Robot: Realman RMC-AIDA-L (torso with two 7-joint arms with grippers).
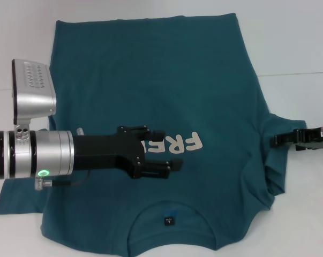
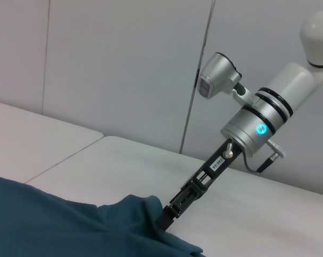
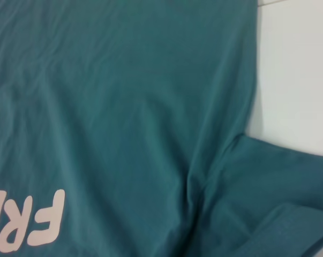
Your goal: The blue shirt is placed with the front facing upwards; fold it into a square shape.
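While the blue shirt (image 1: 166, 101) lies spread front-up on the white counter (image 1: 295, 48), the left pincer (image 1: 172, 151) hangs over its chest, reaching across from the robot's left with its black fingers released, apart and closed on nothing. White "FRE" lettering (image 1: 183, 144) shows just past the fingertips, the rest of the word hidden under the pincer body. Nearer the robot than the pincer lie the neckline and a small dark neck label (image 1: 170, 220). The shirt's left sleeve runs beneath the silver arm (image 1: 32, 152) — only its flat teal edge shows there.

Off to the right side, the right pincer (image 1: 282, 140) is at the shirt's right sleeve (image 1: 273, 160). In the left wrist view its black fingers (image 2: 169, 211) meet a raised bunch of teal cloth (image 2: 134, 211), but it is open at the sleeve, which is lifted and rumpled at that spot. From the right wrist view the sleeve seam (image 3: 220, 160) creases beside the flat body panel, with the lettering off toward the left pincer's side and bare counter beyond the shirt's edge.
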